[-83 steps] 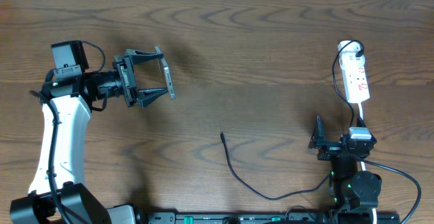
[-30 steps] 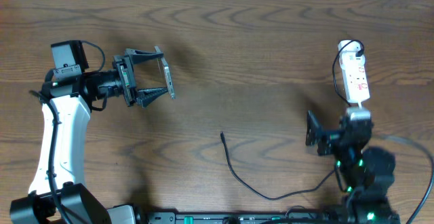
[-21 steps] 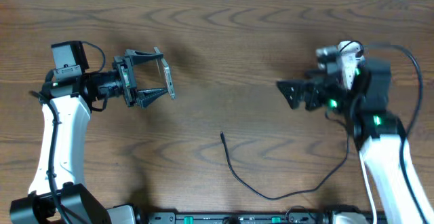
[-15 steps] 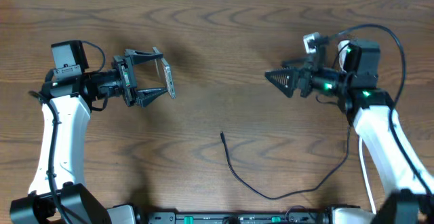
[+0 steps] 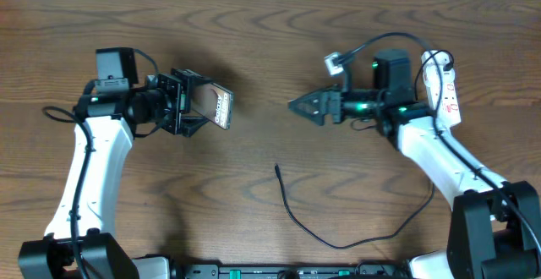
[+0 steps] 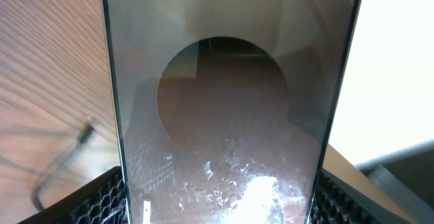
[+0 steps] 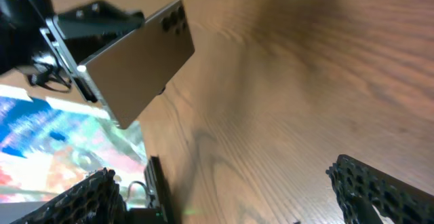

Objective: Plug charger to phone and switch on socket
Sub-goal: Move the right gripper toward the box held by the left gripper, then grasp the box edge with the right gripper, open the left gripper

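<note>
From above, the left claw [image 5: 201, 110] is clamped on the phone [image 5: 217, 107], which has been lowered toward the desk [image 5: 279, 42] and tilted to show a broad side; earlier it stood edge-on. The right claw [image 5: 306, 107] has swung up from the near edge to mid-desk, jaws apart and empty, aimed at the phone. The charger [image 5: 292, 216] lies unmoved, tip free, and the socket [image 5: 445, 93] sits behind the right arm. In the left wrist view the phone's glossy face fills the frame. The right wrist view shows the phone's back at the upper left, above the left finger. The right claw likely takes the phone first.
</note>
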You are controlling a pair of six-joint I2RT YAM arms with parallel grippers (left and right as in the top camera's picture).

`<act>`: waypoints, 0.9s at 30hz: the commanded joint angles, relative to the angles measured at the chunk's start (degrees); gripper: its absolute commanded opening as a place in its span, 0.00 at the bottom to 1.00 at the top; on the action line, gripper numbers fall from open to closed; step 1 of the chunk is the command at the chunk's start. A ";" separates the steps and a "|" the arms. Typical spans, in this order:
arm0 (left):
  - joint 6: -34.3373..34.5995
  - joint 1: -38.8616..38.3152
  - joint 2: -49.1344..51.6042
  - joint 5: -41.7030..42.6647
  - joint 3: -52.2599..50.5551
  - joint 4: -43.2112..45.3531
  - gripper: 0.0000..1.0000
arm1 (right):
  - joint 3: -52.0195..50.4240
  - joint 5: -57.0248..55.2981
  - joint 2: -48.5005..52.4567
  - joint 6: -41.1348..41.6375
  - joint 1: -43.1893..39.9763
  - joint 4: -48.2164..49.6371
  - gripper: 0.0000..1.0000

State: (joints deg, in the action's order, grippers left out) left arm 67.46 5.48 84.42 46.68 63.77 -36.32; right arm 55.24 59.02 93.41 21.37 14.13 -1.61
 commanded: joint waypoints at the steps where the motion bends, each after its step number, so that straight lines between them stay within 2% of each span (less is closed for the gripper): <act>1: -0.72 -2.45 -0.94 -13.99 1.84 -1.60 0.07 | 0.94 -7.37 0.26 0.98 4.70 2.03 0.99; 8: 2.45 -6.34 -0.94 -23.93 1.84 -2.54 0.07 | 0.94 -19.76 0.26 3.54 12.17 4.04 0.99; 12: 7.93 -8.52 -0.94 -26.36 1.84 -2.60 0.07 | 0.94 -24.26 0.26 7.82 15.41 6.23 0.99; 15: 13.53 -9.73 -0.94 -26.62 1.84 -2.49 0.07 | 0.94 -24.85 0.26 9.66 16.76 8.46 0.99; 27: 20.61 -10.71 -0.94 -23.04 1.84 -1.97 0.07 | 0.94 -24.83 0.26 16.85 19.39 11.30 0.98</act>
State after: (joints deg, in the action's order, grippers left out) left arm 84.71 -5.04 84.42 22.57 63.77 -38.57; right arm 55.24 34.68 93.41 34.74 32.47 9.56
